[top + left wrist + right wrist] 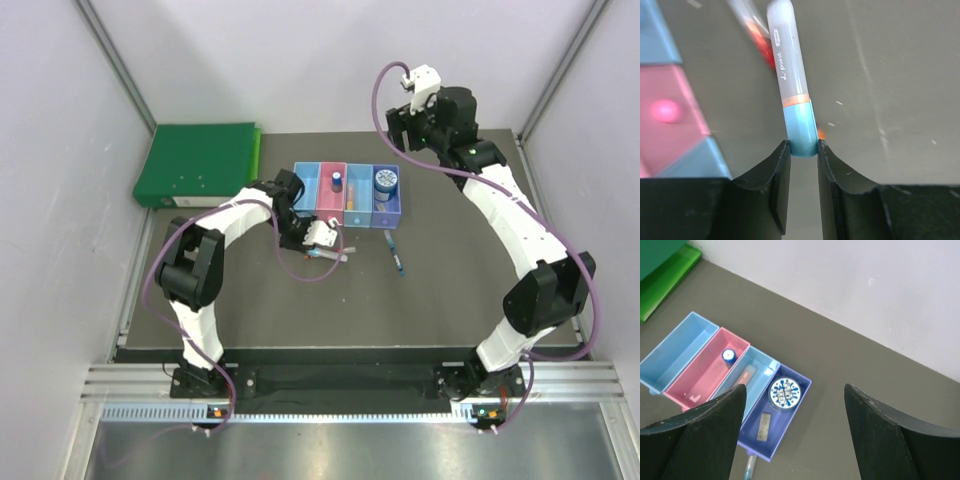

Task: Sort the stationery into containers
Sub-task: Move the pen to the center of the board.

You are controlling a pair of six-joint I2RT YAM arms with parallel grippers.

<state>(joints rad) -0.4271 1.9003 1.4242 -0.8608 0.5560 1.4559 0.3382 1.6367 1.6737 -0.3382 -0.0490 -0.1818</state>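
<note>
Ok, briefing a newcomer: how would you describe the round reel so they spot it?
Right of the green binder sits a row of four bins. The reel lies in the purple bin at the right end: a thick round drum, its top patterned blue on white, unlike the flat pale block beside it.

- Containers (700, 382): four joined translucent bins in one row, light blue, pink, light blue, purple; upright on the table.
- Bottle (729, 355): small, blue and white, standing upright at one end of the pink bin.
- Reel (784, 392): round, blue-and-white patterned face up, flat in the purple bin.
- Pale block (763, 426): small, lying in the purple bin just beside the reel.
- Reddish stick (744, 376): lies lengthwise in the second light blue bin; kind unclear.
- Grey pen (790, 75): orange band, light blue end pinched by the left gripper (803, 147).
- Red-marked pen (752, 30): blurred, just beside the grey pen.
- Dark blue pen (396, 253): on the table near the purple bin.
</note>
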